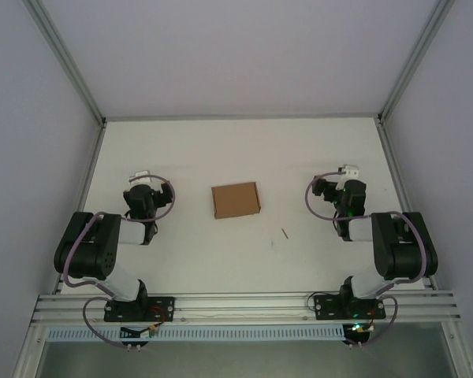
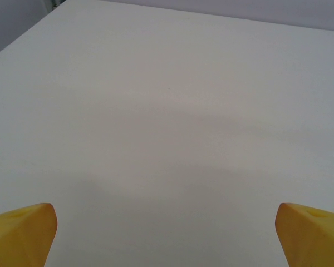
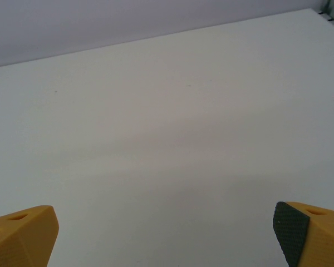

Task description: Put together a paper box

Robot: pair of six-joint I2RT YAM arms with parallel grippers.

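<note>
— The left gripper (image 1: 140, 179) and the right gripper (image 1: 348, 172): how do they stand?
— Both have their fingers spread wide and hold nothing. Each hangs over the bare white table (image 1: 299, 150).
— And the brown box (image 1: 236, 200)?
— It lies flat on the table, roughly midway between the two grippers, well apart from either and touched by neither.
</note>
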